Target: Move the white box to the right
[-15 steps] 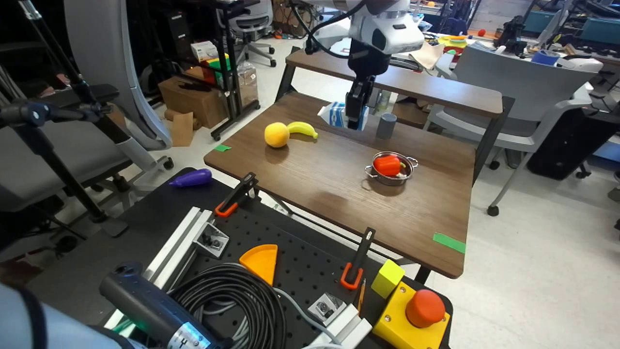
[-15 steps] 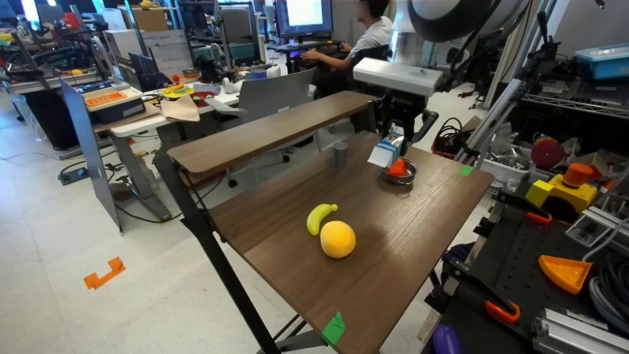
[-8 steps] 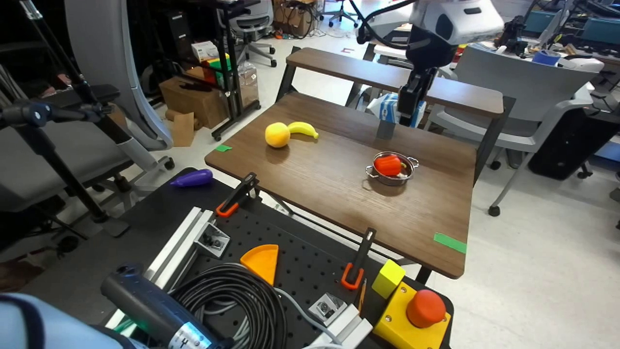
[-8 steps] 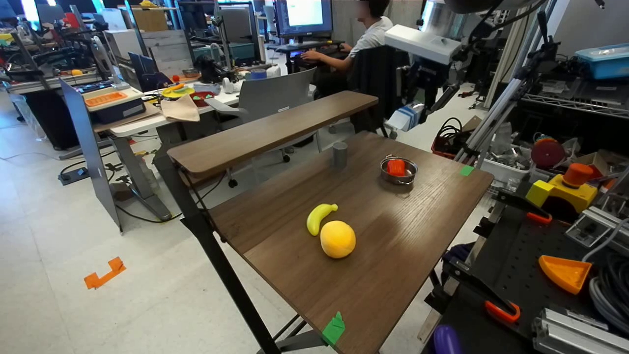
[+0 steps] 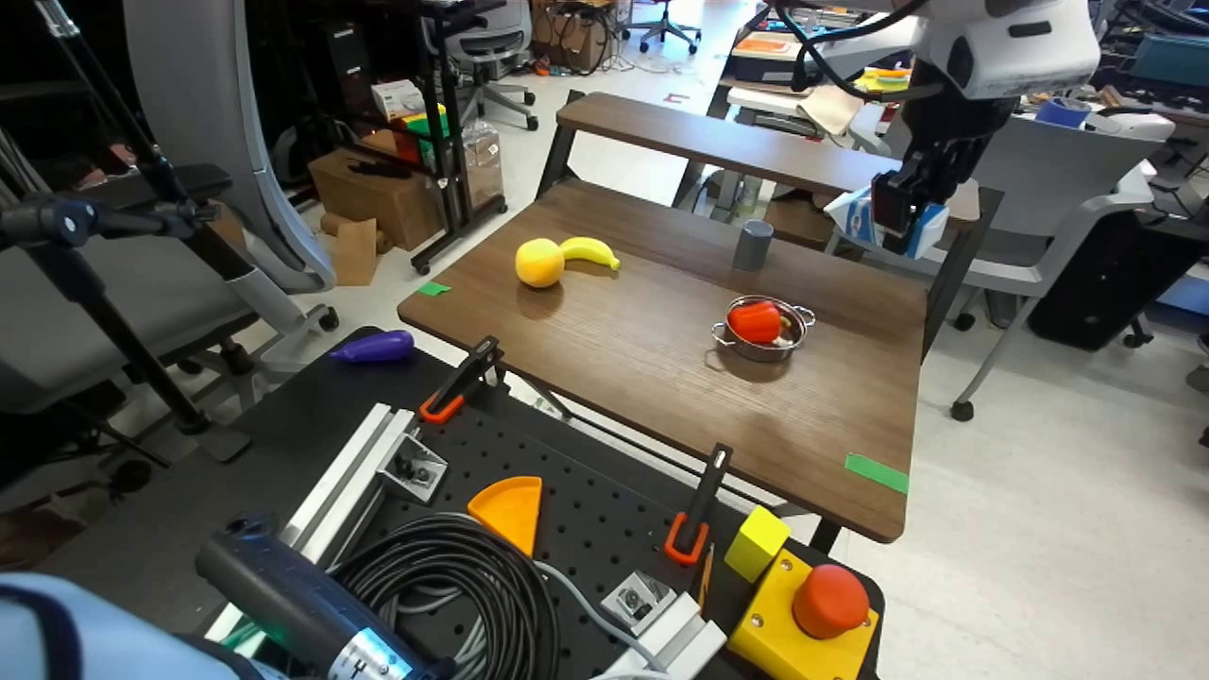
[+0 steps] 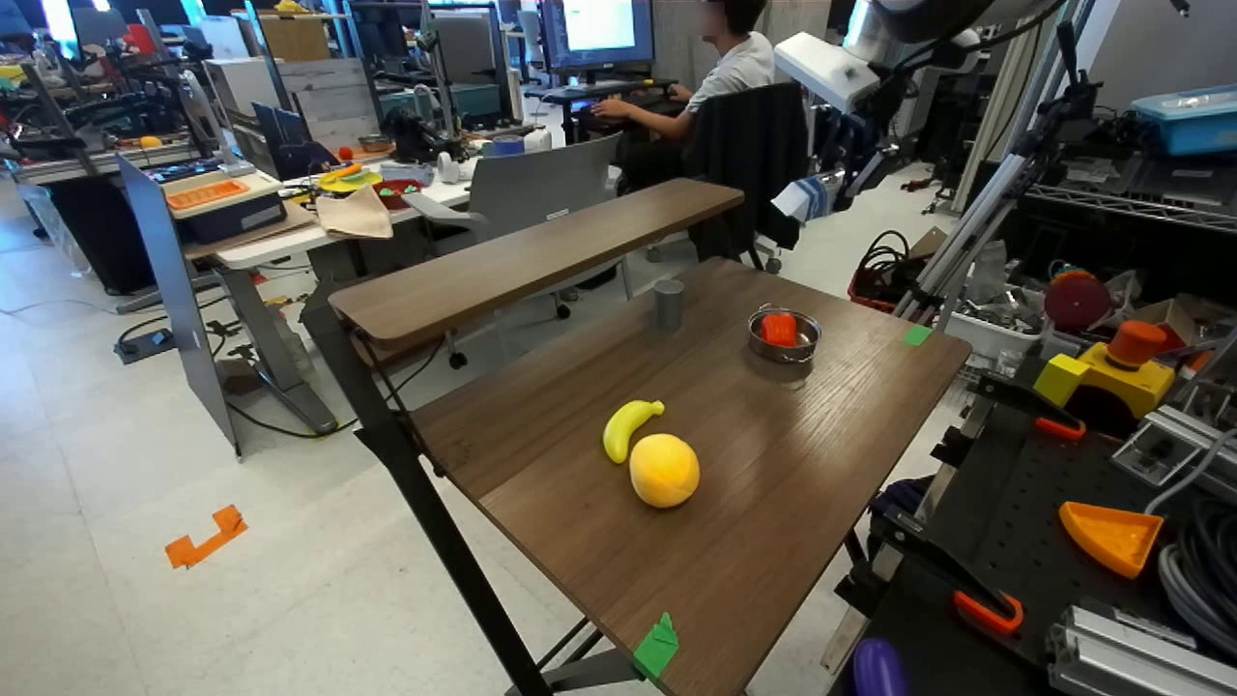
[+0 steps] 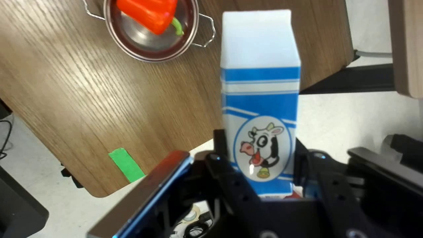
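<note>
The white box is a milk carton with blue bands and a cow picture. It shows in both exterior views and large in the wrist view. My gripper is shut on it, with one black finger on each side of the carton's lower part. In an exterior view the gripper holds the carton tilted in the air near the right end of the raised shelf. In an exterior view the gripper and carton appear above and beyond the table's far short edge. The fingers hide part of the carton.
The wooden table bears a metal pot with a red pepper, a grey cup, an orange ball-like fruit and a banana. A raised shelf runs along the back. A chair stands behind it.
My gripper has carried the carton to the right in both exterior views, from over the table to near its end. The wrist has tilted. Table objects have not moved.
</note>
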